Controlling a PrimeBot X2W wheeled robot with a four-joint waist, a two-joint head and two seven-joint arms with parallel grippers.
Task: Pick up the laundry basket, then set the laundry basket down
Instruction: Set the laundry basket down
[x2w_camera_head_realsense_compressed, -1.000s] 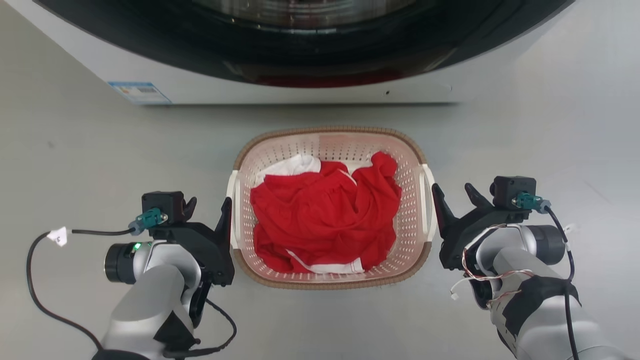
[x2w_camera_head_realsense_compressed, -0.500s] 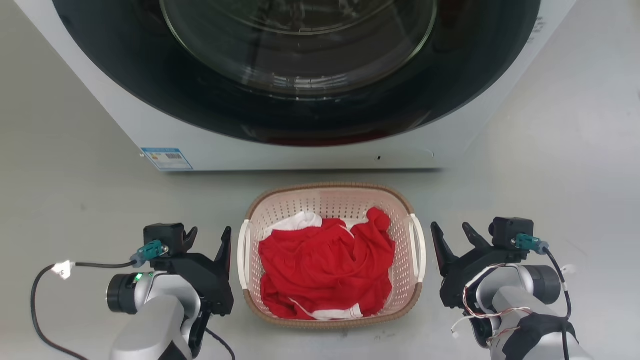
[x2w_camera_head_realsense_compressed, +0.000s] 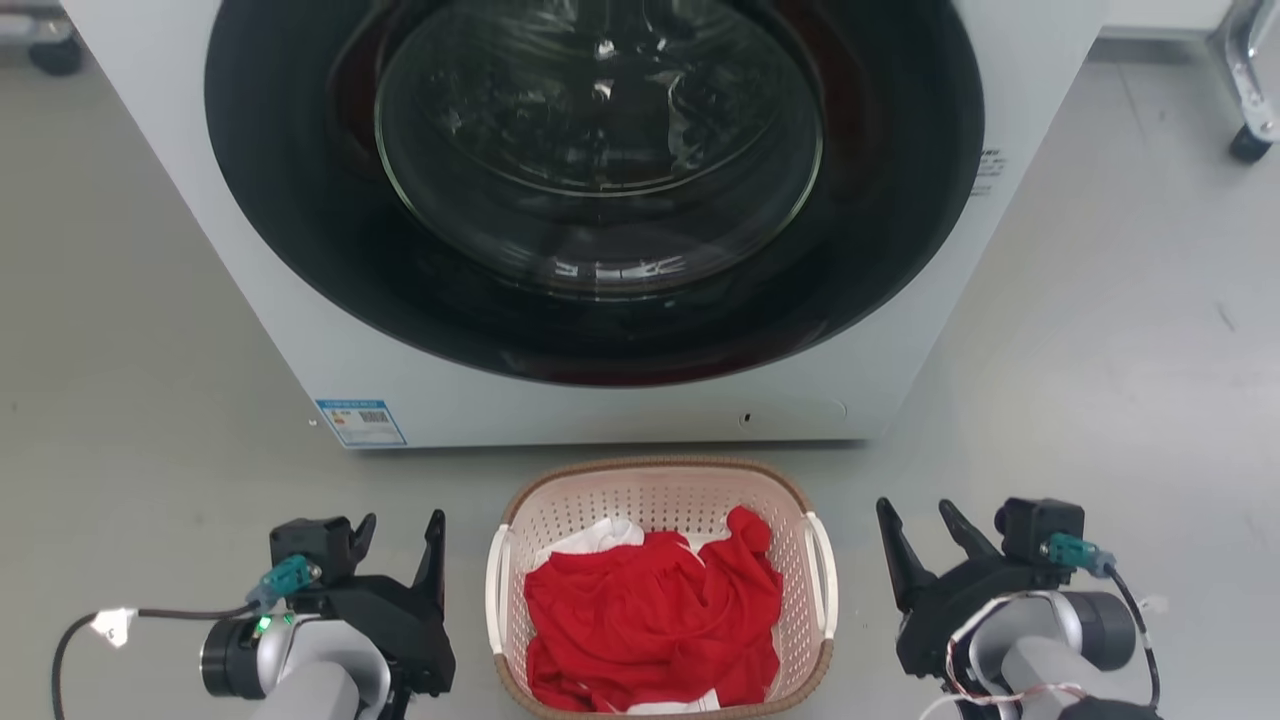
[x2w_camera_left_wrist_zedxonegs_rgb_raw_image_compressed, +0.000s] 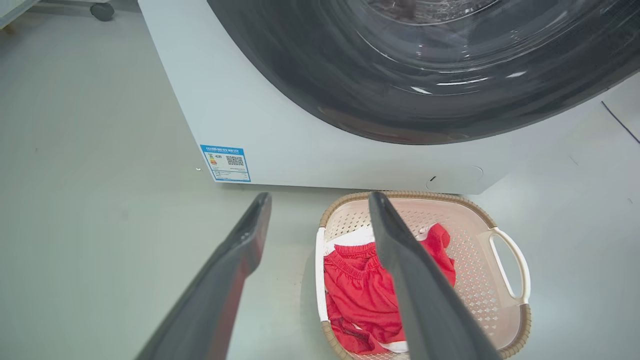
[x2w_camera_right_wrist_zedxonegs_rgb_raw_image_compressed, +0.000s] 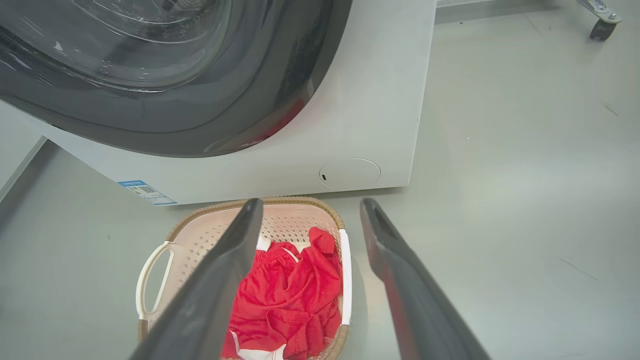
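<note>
The laundry basket stands on the grey floor just in front of the washer, pale pink with a brown woven-look rim and white side handles. Red and white clothes fill it. My left gripper hangs open to the basket's left, apart from the left handle. On the other side my right gripper is open too, clear of the right handle. In the left wrist view the basket lies below and right of the fingers; in the right wrist view the basket lies below and left.
A white front-loading washer with a dark round glass door rises right behind the basket. A castor of some frame stands at the far right, another wheel at the far left. Cables trail from both wrists.
The head camera has risen and tilted up, so the basket looks smaller and lower and more of the washer shows. Both grippers have drawn back from the handles, still open.
</note>
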